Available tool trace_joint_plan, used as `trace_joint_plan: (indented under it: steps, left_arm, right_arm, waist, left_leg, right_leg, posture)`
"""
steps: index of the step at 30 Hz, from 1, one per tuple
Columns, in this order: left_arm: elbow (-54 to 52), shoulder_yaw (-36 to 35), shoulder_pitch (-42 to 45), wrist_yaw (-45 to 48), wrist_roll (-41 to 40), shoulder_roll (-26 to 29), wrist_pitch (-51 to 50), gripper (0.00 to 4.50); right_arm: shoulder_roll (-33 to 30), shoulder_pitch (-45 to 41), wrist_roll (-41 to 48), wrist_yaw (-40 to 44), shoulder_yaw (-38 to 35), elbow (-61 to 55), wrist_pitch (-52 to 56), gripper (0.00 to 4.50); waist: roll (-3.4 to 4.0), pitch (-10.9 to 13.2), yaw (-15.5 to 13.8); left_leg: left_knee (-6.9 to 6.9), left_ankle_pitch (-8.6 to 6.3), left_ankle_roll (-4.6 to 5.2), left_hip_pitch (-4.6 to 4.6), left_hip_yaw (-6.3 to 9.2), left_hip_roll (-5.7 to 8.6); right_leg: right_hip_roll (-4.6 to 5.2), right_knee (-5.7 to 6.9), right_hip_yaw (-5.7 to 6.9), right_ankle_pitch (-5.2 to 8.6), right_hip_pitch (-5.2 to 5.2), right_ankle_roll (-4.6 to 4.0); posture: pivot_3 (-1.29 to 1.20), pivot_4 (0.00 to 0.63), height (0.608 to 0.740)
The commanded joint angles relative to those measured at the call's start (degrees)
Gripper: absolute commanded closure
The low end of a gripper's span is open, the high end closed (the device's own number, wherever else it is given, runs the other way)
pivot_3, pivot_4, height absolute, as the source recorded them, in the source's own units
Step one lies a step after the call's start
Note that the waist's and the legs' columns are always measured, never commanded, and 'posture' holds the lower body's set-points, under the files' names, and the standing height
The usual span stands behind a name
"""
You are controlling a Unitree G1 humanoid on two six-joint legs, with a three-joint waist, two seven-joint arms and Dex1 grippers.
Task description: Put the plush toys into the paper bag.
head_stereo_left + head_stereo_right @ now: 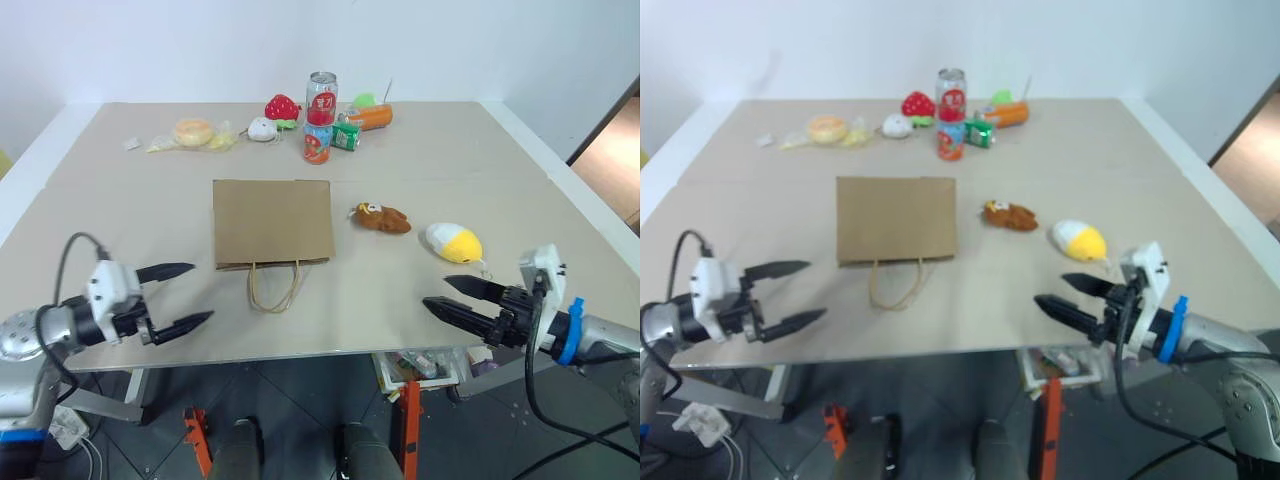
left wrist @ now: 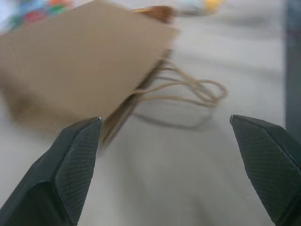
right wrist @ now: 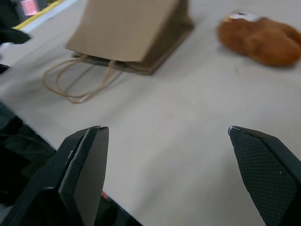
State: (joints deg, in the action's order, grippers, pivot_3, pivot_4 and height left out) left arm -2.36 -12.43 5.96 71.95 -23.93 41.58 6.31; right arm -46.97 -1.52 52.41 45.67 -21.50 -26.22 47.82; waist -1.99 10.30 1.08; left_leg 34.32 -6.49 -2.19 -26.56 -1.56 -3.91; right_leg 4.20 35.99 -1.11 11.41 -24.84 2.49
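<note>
Left gripper (image 1: 186, 297): you have its two black fingers spread wide with nothing between them, hovering at the near left edge of the beige tabletop (image 1: 430, 165), aimed toward the bag's handle end.
Paper bag: the plain brown kraft paper bag (image 1: 272, 221) lies on its side, opened out, near the middle of the tabletop, its twisted-paper loop handles (image 1: 276, 287) trailing toward you. Its mouth faces your side, so my guess is you will need to lift or part it before anything goes in.
Far clutter: along the back edge you can see a small white round toy (image 1: 262, 129), a red strawberry toy (image 1: 282, 107), a tall red drink can (image 1: 321, 98) and a shorter red can (image 1: 317, 144) beneath it. None of these belongs to your task, and they sit well apart from the bag.
Brown toy: the brown bear-like plush toy (image 1: 381, 218) lies on its side just right of the bag, not touching it, an easy first pick.
Yellow toy: the rounded yellow-and-white egg-shaped plush toy (image 1: 453, 243) rests further right, its cord loop toward the near edge, close to your right arm.
Right gripper (image 1: 459, 297): spread wide and empty, hovering at the near right edge, pointing inward toward the two toys.
Stage: you look to be at the start; both toys lie outside the bag.
</note>
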Motion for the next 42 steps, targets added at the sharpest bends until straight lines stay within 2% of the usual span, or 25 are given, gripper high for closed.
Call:
trace_joint_plan:
  steps: [1, 6, 11, 23, 33, 34, 35, 36, 37, 39, 40, 41, 42]
  left_arm:
    - [6.6, 5.9, 7.3, 2.9, 8.4, -0.3, 16.3, 0.0]
    - [15.2, 11.3, 16.5, 3.7, 12.3, -3.7, 27.3, 0.0]
    - [20.0, 14.3, 22.0, 3.9, 12.1, -5.7, 30.0, 0.0]
    - [31.8, 16.2, 28.6, 7.2, 12.6, -4.0, 37.8, 0.0]
    - [33.6, 17.8, 30.2, 7.7, 11.7, -6.4, 38.0, 0.0]
    - [33.7, 17.9, 30.4, 7.5, 11.5, -6.8, 37.5, 0.49]
    - [33.6, 18.0, 30.6, 7.4, 11.3, -7.1, 36.8, 0.56]
    - [33.9, 18.2, 30.9, 7.1, 11.4, -7.4, 36.6, 1.15]
    - [34.3, 18.5, 31.2, 6.9, 11.6, -7.7, 36.6, 1.3]
    - [35.1, 18.7, 31.5, 6.7, 12.1, -8.0, 36.9, 2.12]
    - [35.3, 18.8, 31.6, 6.9, 12.0, -8.1, 36.8, 2.3]
    - [35.4, 18.9, 31.7, 7.0, 11.9, -8.2, 36.7, 2.88]
    - [35.5, 19.0, 31.7, 7.2, 11.7, -8.2, 36.6, 3.13]
  right_arm:
    - [-1.7, -1.5, 3.8, 1.6, 4.3, -8.4, 2.1, 0.11]
    - [0.1, -2.9, 5.2, -1.5, 8.0, -12.1, 2.6, 0.11]
    - [0.5, -2.5, 4.5, -3.0, 9.2, -12.5, 2.1, 0.11]
    - [1.3, -0.6, 5.2, -5.5, 8.2, -12.9, 1.1, 0.11]
    - [2.3, -0.4, 5.5, -6.8, 8.7, -13.1, 0.5, 0.11]
    - [2.3, -0.4, 5.4, -6.9, 8.9, -13.2, 0.4, 0.0]
    - [2.4, -0.4, 5.3, -7.0, 9.0, -13.2, 0.3, 0.0]
    - [2.6, -0.5, 5.3, -7.2, 9.2, -13.2, 0.3, 0.0]
    - [2.7, -0.6, 5.3, -7.4, 9.3, -13.2, 0.2, 0.0]
    - [2.8, -0.7, 5.2, -7.6, 9.4, -13.2, 0.1, 0.0]
    - [2.8, -0.7, 5.1, -7.7, 9.3, -13.2, 0.0, 0.0]
    - [2.8, -0.7, 5.1, -7.8, 9.3, -13.2, 0.0, 0.0]
    - [2.8, -0.7, 5.2, -7.9, 9.2, -13.2, -0.1, 0.0]
  waist:
    - [0.01, 0.0, -0.1]
    - [-0.01, 0.0, -0.2]
    - [-0.03, 0.0, -0.3]
    - [-0.03, 0.0, -0.1]
    - [-0.03, 0.0, -0.1]
    - [-0.03, 0.0, -0.1]
    - [-0.03, 0.0, -0.1]
    - [-0.03, 0.0, -0.1]
    - [-0.03, 0.0, -0.1]
    - [-0.03, 0.0, -0.1]
    - [-0.03, 0.0, -0.1]
    - [-0.03, 0.0, -0.1]
    - [-0.03, 0.0, -0.1]
  left_leg:
    - [0.0, 0.0, 0.0, 0.02, 0.0, 0.0]
    - [0.05, 0.02, 0.03, -0.07, 0.01, 0.0]
    - [0.14, 0.1, 0.15, -0.09, -0.01, 0.0]
    - [0.16, 0.15, 0.24, -0.05, 0.04, -0.02]
    - [0.17, 0.17, 0.27, 0.06, 0.05, -0.02]
    - [0.17, 0.17, 0.27, 0.07, 0.05, -0.02]
    - [0.17, 0.17, 0.27, 0.1, 0.05, -0.02]
    - [0.17, 0.17, 0.27, 0.12, 0.05, -0.02]
    - [0.17, 0.17, 0.27, 0.12, 0.05, -0.02]
    - [0.19, 0.17, 0.27, 0.11, 0.05, -0.02]
    - [0.2, 0.17, 0.27, 0.11, 0.05, -0.02]
    - [0.2, 0.17, 0.27, 0.12, 0.05, -0.02]
    - [0.2, 0.17, 0.27, 0.12, 0.05, -0.02]
  right_leg:
    - [0.0, 0.0, 0.0, 0.0, 0.05, 0.0]
    - [-0.02, 0.01, 0.02, 0.0, 0.06, 0.03]
    - [-0.02, 0.01, 0.0, 0.01, 0.11, 0.14]
    - [-0.1, 0.09, 0.0, -0.01, 0.16, 0.18]
    - [-0.09, 0.09, 0.0, -0.01, 0.35, 0.19]
    - [-0.1, 0.09, 0.0, -0.01, 0.35, 0.19]
    - [-0.1, 0.09, 0.0, -0.01, 0.37, 0.19]
    - [-0.1, 0.09, 0.0, -0.01, 0.39, 0.19]
    - [-0.1, 0.09, 0.0, -0.01, 0.4, 0.19]
    - [-0.09, 0.09, 0.0, -0.01, 0.43, 0.19]
    - [-0.09, 0.09, 0.0, -0.01, 0.43, 0.19]
    - [-0.09, 0.09, 0.0, -0.01, 0.44, 0.19]
    - [-0.09, 0.09, 0.0, -0.01, 0.44, 0.19]
  posture:
    - [0.0, 0.15, 0.74]
    - [0.0, 0.15, 0.74]
    - [0.0, 0.15, 0.74]
    - [0.0, 0.15, 0.74]
    - [0.0, 0.15, 0.74]
    - [0.0, 0.15, 0.74]
    - [0.0, 0.15, 0.74]
    - [0.0, 0.15, 0.74]
    - [0.0, 0.15, 0.74]
    - [0.0, 0.15, 0.74]
    - [0.0, 0.15, 0.74]
    - [0.0, 0.15, 0.74]
    - [0.0, 0.15, 0.74]
